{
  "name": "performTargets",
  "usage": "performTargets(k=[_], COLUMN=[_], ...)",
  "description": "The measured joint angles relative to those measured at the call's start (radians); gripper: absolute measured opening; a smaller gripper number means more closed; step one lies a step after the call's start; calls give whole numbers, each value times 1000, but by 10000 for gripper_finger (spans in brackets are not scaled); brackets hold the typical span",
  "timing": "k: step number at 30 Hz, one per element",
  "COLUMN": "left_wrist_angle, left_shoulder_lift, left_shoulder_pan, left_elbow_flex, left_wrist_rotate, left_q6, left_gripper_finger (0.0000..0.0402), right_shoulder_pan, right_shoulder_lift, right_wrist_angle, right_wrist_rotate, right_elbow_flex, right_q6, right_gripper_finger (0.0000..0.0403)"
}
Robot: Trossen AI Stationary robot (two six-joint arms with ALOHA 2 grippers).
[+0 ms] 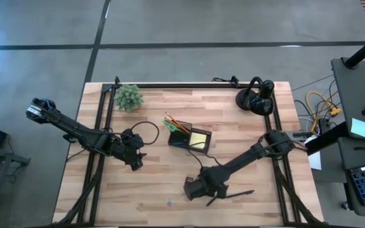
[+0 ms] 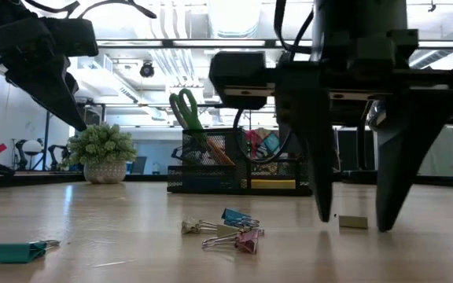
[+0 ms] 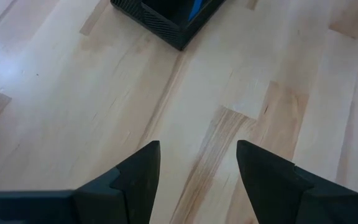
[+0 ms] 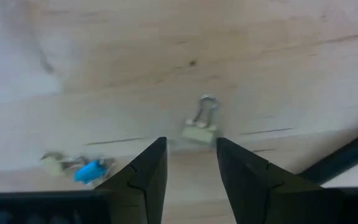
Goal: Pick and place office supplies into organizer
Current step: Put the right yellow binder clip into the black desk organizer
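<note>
Small cream metal binder clip (image 4: 200, 130) lies between our right gripper's (image 4: 191, 163) parted, empty fingers; left gripper (image 3: 197, 171) hovers open.

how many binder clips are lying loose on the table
6 show in the low view: teal clip alone at the near left, cream clip, blue clip, beige clip and pink clip clustered, beige clip between the right claw's fingers.
</note>
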Motion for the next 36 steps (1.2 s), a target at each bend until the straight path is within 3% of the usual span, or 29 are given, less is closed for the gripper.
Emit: performTargets(k=[17, 36], left_wrist_angle=[2, 2], left_shoulder_lift=[0, 0], left_shoulder_pan=[0, 0], left_elbow_flex=[0, 0], left_wrist_rotate=[0, 0], left_q6=[21, 22], left_gripper_finger=[199, 199], right_shoulder_pan=[-7, -21], right_shoulder_lift=[0, 0], right_wrist_angle=[-60, -110], right_wrist_rotate=[-1, 9], right_elbow_flex=[0, 12], right_q6=[-17, -263], right_gripper_finger=[95, 60])
